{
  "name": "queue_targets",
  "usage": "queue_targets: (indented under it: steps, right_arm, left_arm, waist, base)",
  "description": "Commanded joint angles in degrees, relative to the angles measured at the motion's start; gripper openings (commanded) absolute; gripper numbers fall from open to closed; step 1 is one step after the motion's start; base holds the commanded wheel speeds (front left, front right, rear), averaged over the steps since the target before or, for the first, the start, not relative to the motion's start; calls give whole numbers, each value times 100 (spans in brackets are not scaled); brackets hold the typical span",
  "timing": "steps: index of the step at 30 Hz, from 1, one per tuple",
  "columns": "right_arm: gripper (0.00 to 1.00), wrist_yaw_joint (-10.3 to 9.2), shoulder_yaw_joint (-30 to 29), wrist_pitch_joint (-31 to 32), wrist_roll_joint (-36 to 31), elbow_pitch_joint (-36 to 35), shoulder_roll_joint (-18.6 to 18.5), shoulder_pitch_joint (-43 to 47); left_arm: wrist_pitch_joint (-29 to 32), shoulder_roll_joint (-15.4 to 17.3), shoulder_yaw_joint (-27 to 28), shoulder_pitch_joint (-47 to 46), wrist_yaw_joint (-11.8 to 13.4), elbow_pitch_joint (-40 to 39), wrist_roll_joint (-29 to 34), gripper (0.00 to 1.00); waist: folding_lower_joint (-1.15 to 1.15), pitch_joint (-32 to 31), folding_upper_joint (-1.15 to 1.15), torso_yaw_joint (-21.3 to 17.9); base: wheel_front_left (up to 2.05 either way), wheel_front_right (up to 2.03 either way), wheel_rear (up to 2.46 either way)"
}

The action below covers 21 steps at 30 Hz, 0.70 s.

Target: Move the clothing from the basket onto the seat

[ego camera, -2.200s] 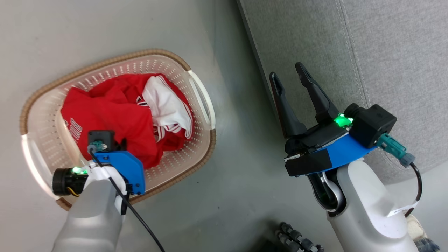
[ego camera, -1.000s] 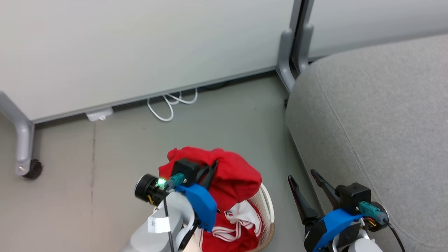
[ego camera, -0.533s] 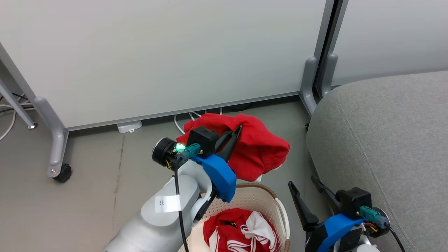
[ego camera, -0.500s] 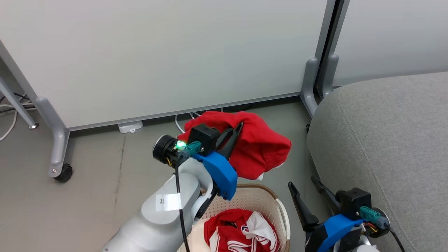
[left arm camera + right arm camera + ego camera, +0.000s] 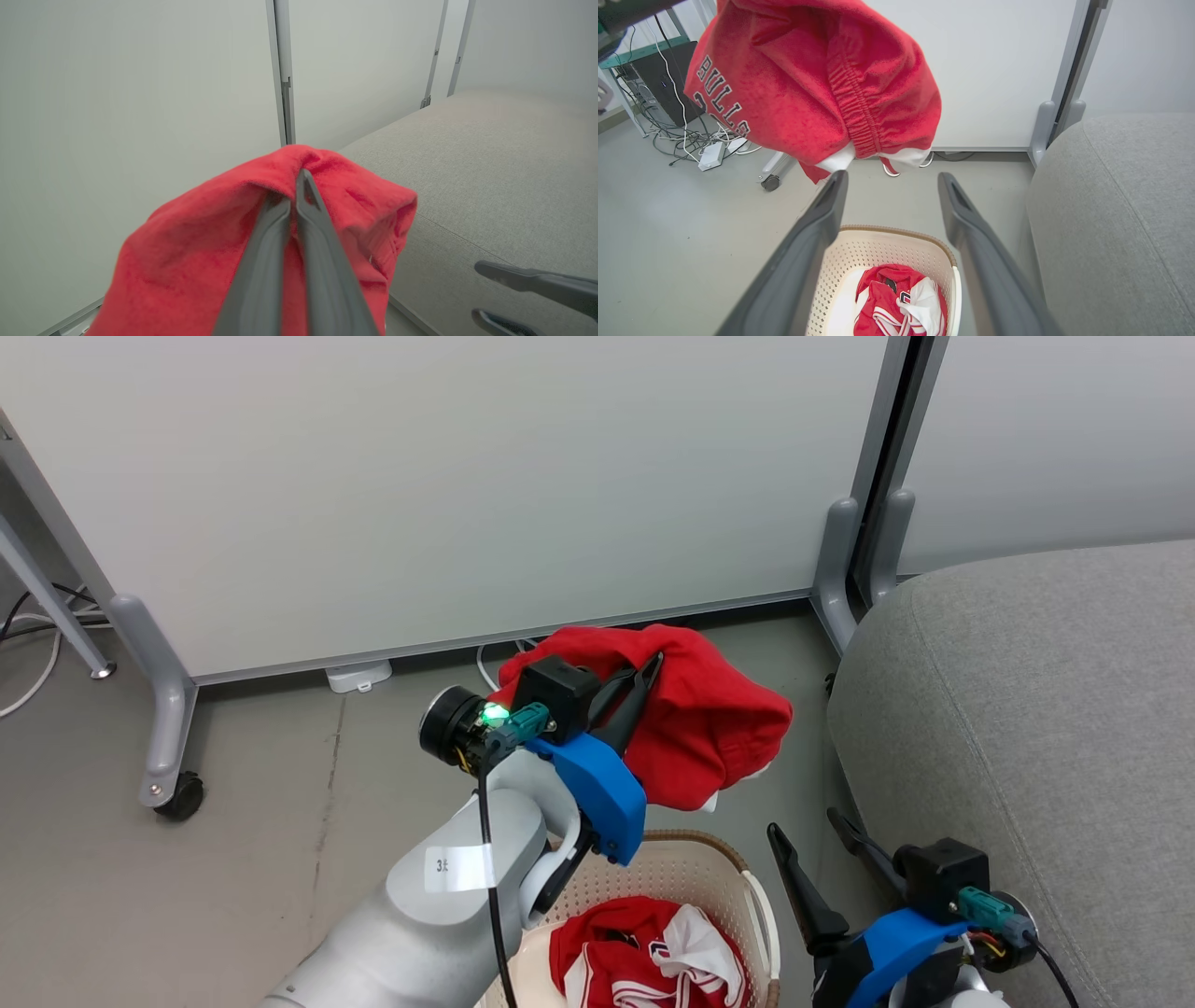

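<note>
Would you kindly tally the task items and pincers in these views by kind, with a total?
Red garments: 2, the held garment and the basket garment
Basket: 1
Sofa: 1
Pincers: 2, left pincer shut on the held garment, right pincer open
Total: 6

The smooth grey floor (image 5: 280, 859) is carrying everything here. The basket (image 5: 695, 839) is standing on it near the bottom of the head view, just beside the grey seat (image 5: 1027, 728), which is resting on the floor at the right. Pale partition panels (image 5: 467, 476) are standing along the far side on grey feet (image 5: 837, 569), and the foot at the left is sitting on a black caster (image 5: 179, 795). A small white box (image 5: 359, 675) is lying at the panel's base. In the right wrist view, tangled cables (image 5: 686, 135) and a white power strip (image 5: 711, 155) are lying beside a dark case (image 5: 668, 84).
</note>
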Motion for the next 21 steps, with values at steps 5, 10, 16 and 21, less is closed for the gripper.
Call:
queue_targets:
  steps: [5,10,16,21]
  right_arm:
    - [100,3,19,9,-7,13,-19,-26]
    - [100,3,4,67,-30,26,-19,-79]
    - [100,3,22,228,-199,57,-19,-341]
    - [100,3,47,419,-357,155,-19,-653]
  left_arm:
    - [-43,0,-106,-50,42,66,-117,0]
    - [-46,0,-199,-54,48,108,-191,0]
    - [-50,1,-274,-22,49,96,-261,0]
    - [-46,1,-301,-1,53,51,-271,0]
  waist:
    - [0,31,-1,-19]
    - [0,56,-1,-30]
    - [0,88,-1,-9]
    - [0,114,-1,21]
  base:
    - [0,0,0]
    - [0,0,0]
    - [0,0,0]
    - [0,0,0]
